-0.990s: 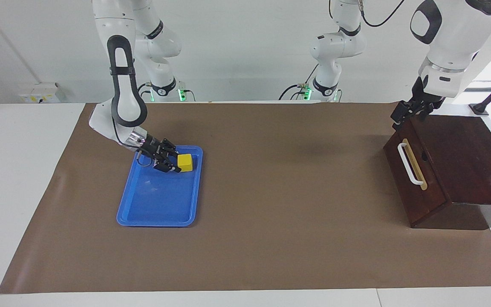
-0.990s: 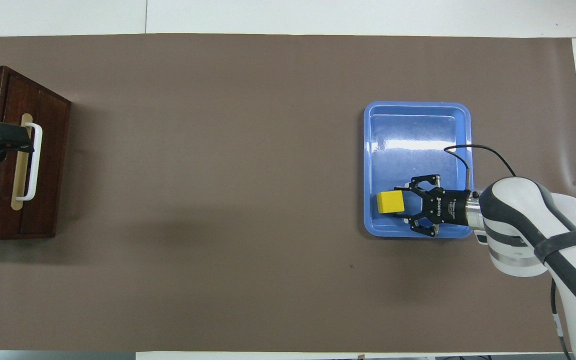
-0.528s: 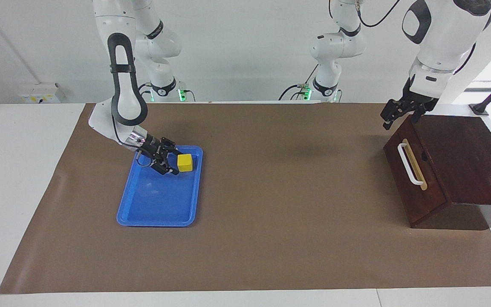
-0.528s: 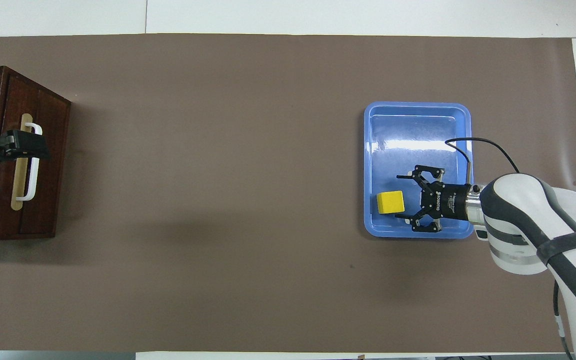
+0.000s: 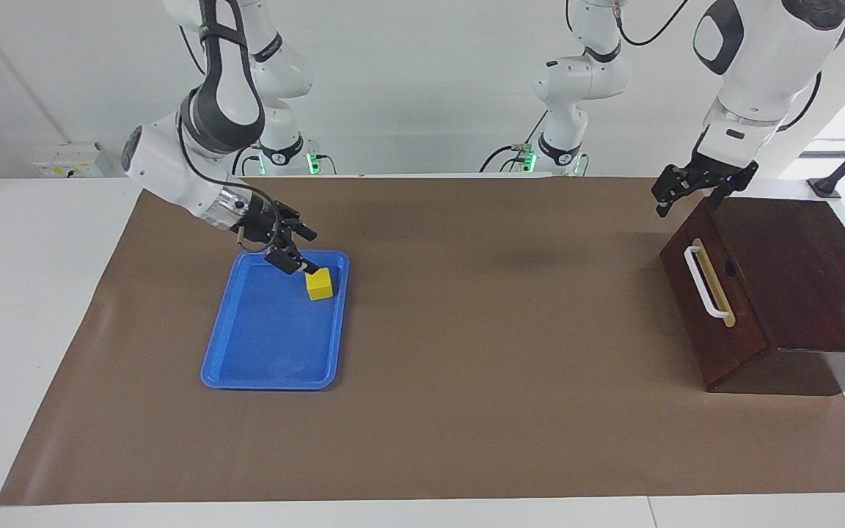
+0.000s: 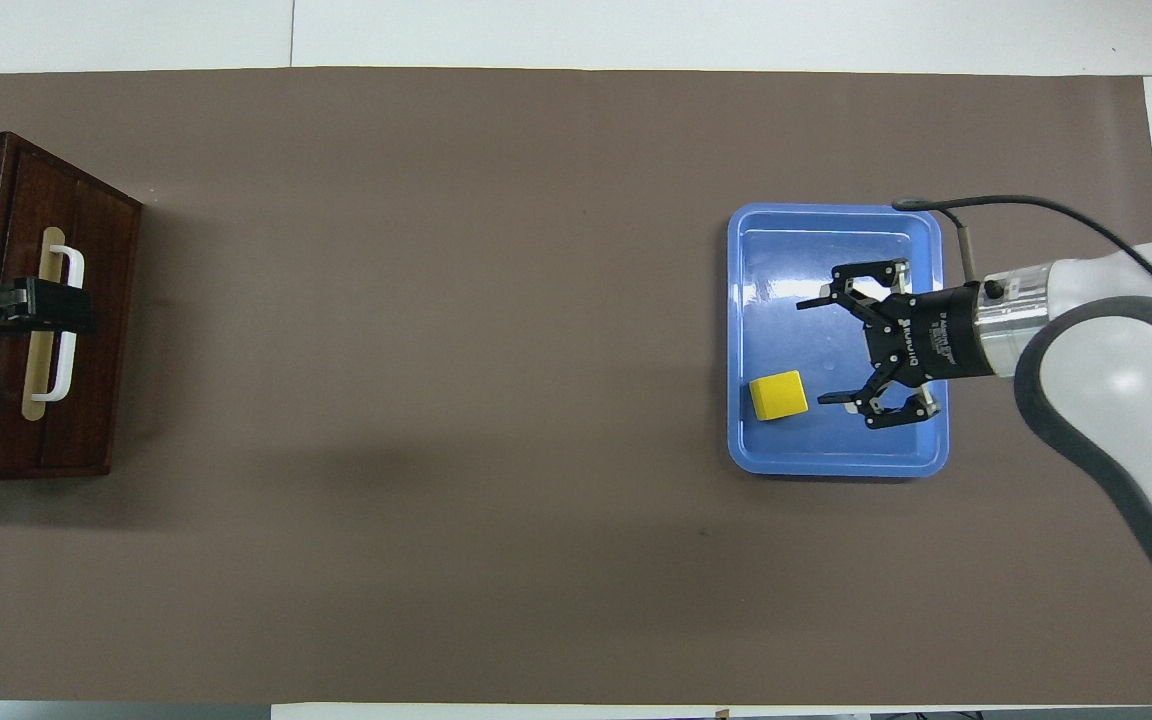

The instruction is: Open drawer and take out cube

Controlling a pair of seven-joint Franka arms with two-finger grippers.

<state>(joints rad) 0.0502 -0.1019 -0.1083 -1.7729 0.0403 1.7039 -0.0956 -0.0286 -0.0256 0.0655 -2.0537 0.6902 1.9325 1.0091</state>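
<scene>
The yellow cube (image 5: 319,284) (image 6: 777,396) lies in the blue tray (image 5: 268,380) (image 6: 836,467), near the tray corner closest to the robots on the left arm's side. My right gripper (image 5: 311,253) (image 6: 811,350) hangs open well above the tray beside the cube, holding nothing. The dark wooden drawer (image 5: 716,337) (image 6: 101,330) with its white handle (image 5: 703,282) (image 6: 73,330) sits shut in its box at the left arm's end of the table. My left gripper (image 5: 686,192) (image 6: 61,308) hovers open over the drawer's upper front edge, clear of the handle.
A brown mat (image 5: 510,352) covers the table between the tray and the dark wooden box (image 5: 811,271). A further white arm (image 5: 576,81) stands at the robots' end.
My right gripper opened, let go of the cube and rose away from it; the cube stays in the tray. My left gripper shifted slightly sideways above the drawer's upper edge.
</scene>
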